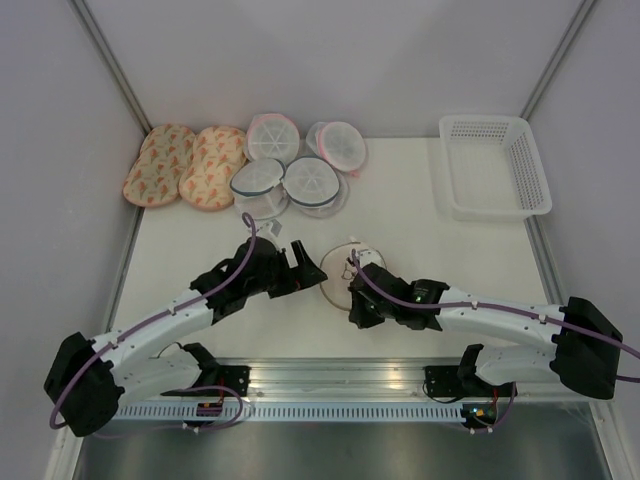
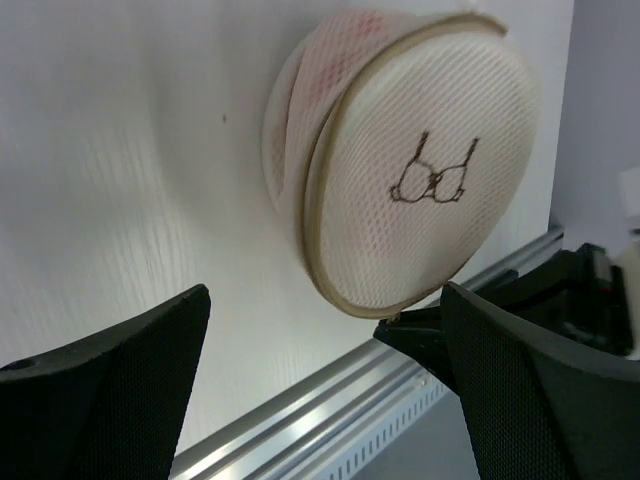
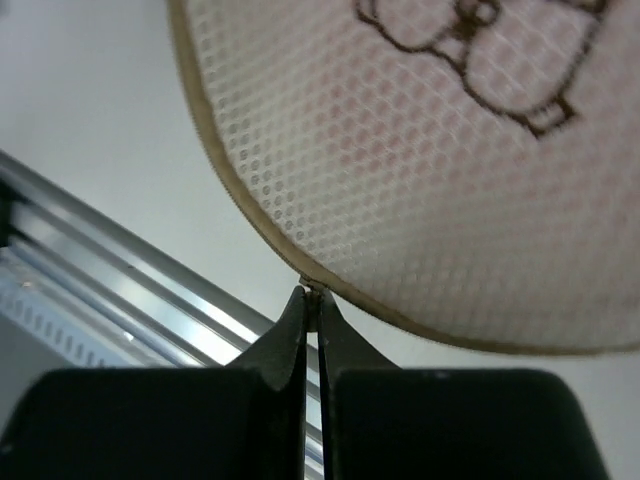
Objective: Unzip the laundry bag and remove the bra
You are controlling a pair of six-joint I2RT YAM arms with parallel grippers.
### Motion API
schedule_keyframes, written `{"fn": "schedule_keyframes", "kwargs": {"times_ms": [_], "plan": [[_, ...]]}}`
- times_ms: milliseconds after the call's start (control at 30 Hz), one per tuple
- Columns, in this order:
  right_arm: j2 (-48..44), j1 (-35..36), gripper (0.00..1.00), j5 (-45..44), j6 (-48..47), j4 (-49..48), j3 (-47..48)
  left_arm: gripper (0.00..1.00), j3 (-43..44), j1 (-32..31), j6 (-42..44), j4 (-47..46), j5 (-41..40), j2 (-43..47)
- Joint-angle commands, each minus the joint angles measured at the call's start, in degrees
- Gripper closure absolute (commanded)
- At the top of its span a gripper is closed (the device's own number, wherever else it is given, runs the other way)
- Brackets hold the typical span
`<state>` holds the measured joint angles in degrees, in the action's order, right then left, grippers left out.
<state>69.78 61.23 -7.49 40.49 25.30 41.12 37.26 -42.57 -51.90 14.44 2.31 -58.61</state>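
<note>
Two arms meet at the middle of the white table point(image 1: 420, 215), one on each side of the laundry bag point(image 1: 352, 262). The left gripper point(image 1: 308, 268) sits just to the left of the bag with its jaws spread wide and nothing between them; in its wrist view the two black fingers point(image 2: 120, 390) stand far apart at the bottom corners, clear of the mesh. The right gripper point(image 3: 312, 300) is closed tight, its tips pinching a small point on the tan rim at the bag's lower edge, near the aluminium rail point(image 1: 340, 375).

The bag is a round, domed pouch of pale mesh with a black outline drawing of a bra on its face, which is turned towards the left wrist camera. The bra point(image 2: 335, 55) is inside: only soft pink patches show through the mesh, strongest near the top edge. Whether the zip is parted cannot be told.

Well beyond the bag, along the far side, lie two oval orange-patterned pouches point(image 1: 185, 165) side by side and a cluster of white round mesh pouches point(image 1: 300, 160) with grey-blue and pink rims. At the far right corner stands a white basket point(image 1: 530, 165)
</note>
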Motion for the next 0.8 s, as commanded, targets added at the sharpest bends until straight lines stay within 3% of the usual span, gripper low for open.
{"fn": "schedule_keyframes", "kwargs": {"times_ms": [0,233,367,433,467,567,600,633,667,767], "plan": [[-0.35,-0.06,1.0,11.97,0.12,-14.14,0.44,0.01,-6.48,-0.15,-9.08,-12.27,9.79,-1.59],[2.91,-0.06,1.0,12.32,-1.56,-13.78,2.82,0.01,-8.95,-0.59,-15.15,-28.66,18.69,-12.74],[3.0,-0.06,1.0,12.06,-1.64,-13.7,2.65,0.02,-9.83,-2.08,-17.71,-35.44,17.65,-13.2],[2.73,-0.06,1.0,12.06,-1.64,-13.26,2.56,0.09,-9.4,-2.52,-17.1,-35.71,16.5,-13.28],[2.56,-0.06,1.0,11.97,-1.64,-13.0,2.56,0.14,-9.22,-2.52,-16.75,-35.79,16.42,-13.55],[2.12,0.03,1.0,11.09,-2.26,-11.24,3.0,0.53,-9.48,-2.52,-15.87,-35.79,15.89,-14.16],[2.12,-0.06,0.99,10.65,-2.61,-10.19,3.26,0.8,-9.48,-2.43,-15.69,-35.62,15.54,-14.43],[2.2,0.03,1.0,9.95,-3.04,-8.44,3.87,0.89,-9.48,-2.43,-15.25,-35.27,15.19,-14.43],[2.2,0.03,0.99,9.69,-3.31,-7.47,4.14,0.96,-9.22,-2.35,-15.08,-33.79,14.92,-14.51],[2.38,-0.06,0.99,8.37,-4.19,-3.86,4.84,0.98,-8.26,-1.73,-12.62,-30.62,12.82,-14.43]]}}
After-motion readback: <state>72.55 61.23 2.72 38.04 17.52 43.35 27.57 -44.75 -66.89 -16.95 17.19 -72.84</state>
